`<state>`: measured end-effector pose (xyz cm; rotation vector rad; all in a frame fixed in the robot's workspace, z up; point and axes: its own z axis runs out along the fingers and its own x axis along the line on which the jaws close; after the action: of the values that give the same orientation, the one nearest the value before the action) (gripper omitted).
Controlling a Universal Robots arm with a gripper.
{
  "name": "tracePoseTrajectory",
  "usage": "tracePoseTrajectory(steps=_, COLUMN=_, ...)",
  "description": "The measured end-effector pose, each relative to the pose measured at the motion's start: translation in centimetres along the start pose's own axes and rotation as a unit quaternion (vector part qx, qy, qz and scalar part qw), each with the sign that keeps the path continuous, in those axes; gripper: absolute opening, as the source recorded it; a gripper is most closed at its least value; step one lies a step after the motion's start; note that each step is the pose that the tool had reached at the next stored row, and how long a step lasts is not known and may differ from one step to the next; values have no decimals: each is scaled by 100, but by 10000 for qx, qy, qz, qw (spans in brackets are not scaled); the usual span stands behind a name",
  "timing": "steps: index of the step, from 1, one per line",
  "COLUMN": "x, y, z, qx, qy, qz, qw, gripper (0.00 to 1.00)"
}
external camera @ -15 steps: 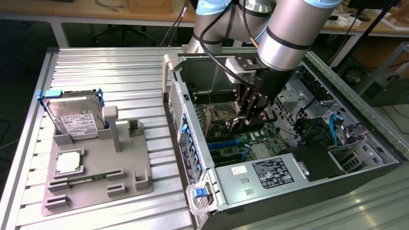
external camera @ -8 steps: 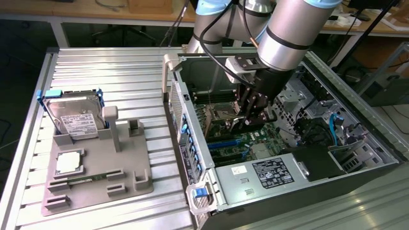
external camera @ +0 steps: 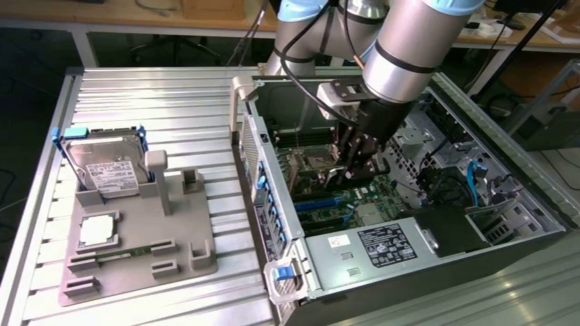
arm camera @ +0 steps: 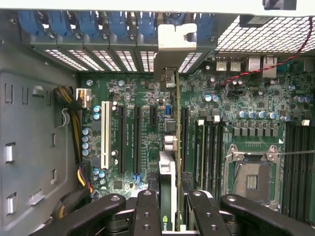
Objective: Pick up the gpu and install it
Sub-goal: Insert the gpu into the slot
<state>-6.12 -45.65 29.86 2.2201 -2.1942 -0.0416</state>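
1. In the exterior view we saw the arm reaching down into the open computer case (external camera: pixel 408 224) on the counter (external camera: pixel 163 109), with the gripper (external camera: pixel 355 163) low over the motherboard (external camera: pixel 349 197).
2. There the gripper's dark fingers blocked our sight of what they held, so from this side we could not tell the grip.
3. Toward the exterior view's left stood a grey parts tray (external camera: pixel 136 251) carrying an upright hard drive (external camera: pixel 107 166), a processor (external camera: pixel 98 231) and a narrow memory stick (external camera: pixel 122 255), all well apart from the case.
4. The silver-grey power supply (external camera: pixel 385 248) lay at the near end of the case, and blue cables (external camera: pixel 479 178) hung toward the exterior view's right.
5. In the wrist view we saw the gripper (arm camera: pixel 170 216) closed on the gpu (arm camera: pixel 168 182), which stood on edge between the fingers (arm camera: pixel 146 211), its silver bracket (arm camera: pixel 170 49) reaching to the rear slot wall.
6. The card sat over the motherboard (arm camera: pixel 236 103) between the black expansion slots (arm camera: pixel 137 140) and the memory slots (arm camera: pixel 206 152); whether it was seated we could not tell.
7. A white slot (arm camera: pixel 105 135), a yellow-and-black cable bundle (arm camera: pixel 74 110) and the processor socket (arm camera: pixel 252 179) lay to either side, clear of the card.
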Motion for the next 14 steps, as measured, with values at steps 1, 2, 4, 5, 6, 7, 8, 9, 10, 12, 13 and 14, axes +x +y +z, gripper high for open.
tracePoseTrajectory(steps=1, x=0, y=13, z=18, qx=0, qy=0, qz=16, qw=10000, gripper=27)
tracePoseTrajectory(steps=2, x=-1, y=33, z=45, qx=0, qy=0, qz=38, qw=10000, gripper=27)
tracePoseTrajectory(steps=4, x=-4, y=47, z=84, qx=0, qy=-1, qz=62, qw=10000, gripper=27)
tracePoseTrajectory(steps=5, x=-5, y=48, z=99, qx=0, qy=0, qz=73, qw=10000, gripper=27)
tracePoseTrajectory(steps=6, x=-6, y=47, z=119, qx=0, qy=0, qz=91, qw=10000, gripper=27)
tracePoseTrajectory(steps=7, x=-9, y=50, z=137, qx=0, qy=-1, qz=110, qw=9999, gripper=27)
tracePoseTrajectory(steps=8, x=-12, y=57, z=152, qx=1, qy=-2, qz=126, qw=9999, gripper=27)
tracePoseTrajectory(steps=9, x=-13, y=69, z=163, qx=1, qy=-3, qz=145, qw=9999, gripper=27)
tracePoseTrajectory(steps=10, x=-13, y=83, z=169, qx=1, qy=-2, qz=158, qw=9999, gripper=27)
tracePoseTrajectory(steps=12, x=-14, y=107, z=182, qx=1, qy=-4, qz=182, qw=9998, gripper=27)
tracePoseTrajectory(steps=13, x=-14, y=116, z=193, qx=1, qy=-3, qz=196, qw=9998, gripper=27)
tracePoseTrajectory(steps=14, x=-15, y=126, z=211, qx=1, qy=-3, qz=214, qw=9998, gripper=27)
